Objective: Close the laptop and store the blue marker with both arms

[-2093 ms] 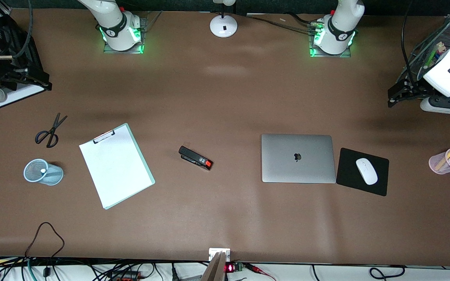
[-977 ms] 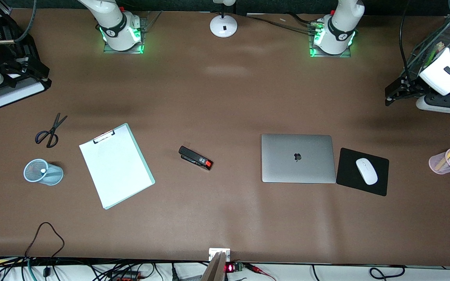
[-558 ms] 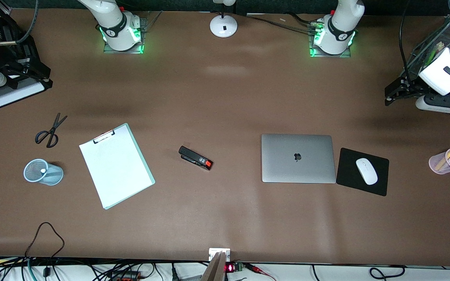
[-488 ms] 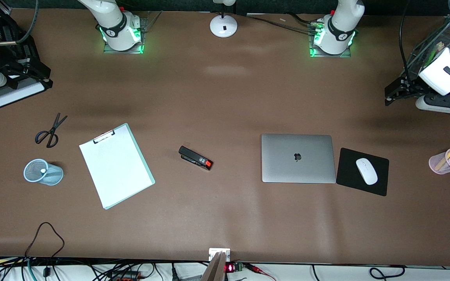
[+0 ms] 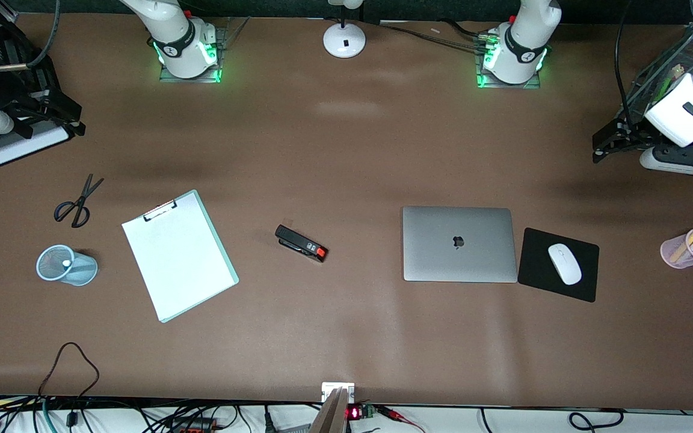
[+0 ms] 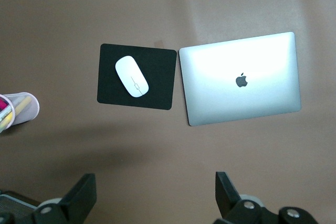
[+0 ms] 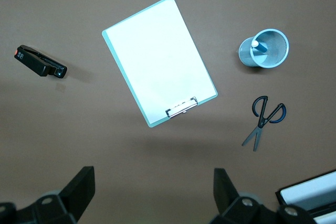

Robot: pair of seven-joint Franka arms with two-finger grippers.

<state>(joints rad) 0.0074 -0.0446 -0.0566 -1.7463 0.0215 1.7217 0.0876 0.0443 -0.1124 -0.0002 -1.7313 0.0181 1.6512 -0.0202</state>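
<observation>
The laptop (image 5: 459, 243) lies shut on the table, lid up with the dark logo showing; it also shows in the left wrist view (image 6: 240, 78). The blue marker (image 7: 259, 49) stands in a pale blue mesh cup (image 7: 245, 56), white end up; in the front view only its white end (image 5: 67, 263) shows in that cup (image 5: 86, 272). My left gripper (image 5: 601, 150) is open and empty, high over the left arm's end of the table (image 6: 156, 187). My right gripper (image 5: 76, 123) is open and empty, high over the right arm's end (image 7: 153, 182).
A black mouse pad (image 5: 533, 267) with a white mouse (image 5: 565, 263) lies beside the laptop. A pink pen cup (image 5: 677, 251), a stapler (image 5: 301, 243), a clipboard (image 5: 179, 255) and scissors (image 5: 77, 201) are on the table. A black tray (image 5: 15, 144) sits under the right gripper.
Both grippers have stayed at their ends of the table. The laptop, the marker and the other things have not moved.
</observation>
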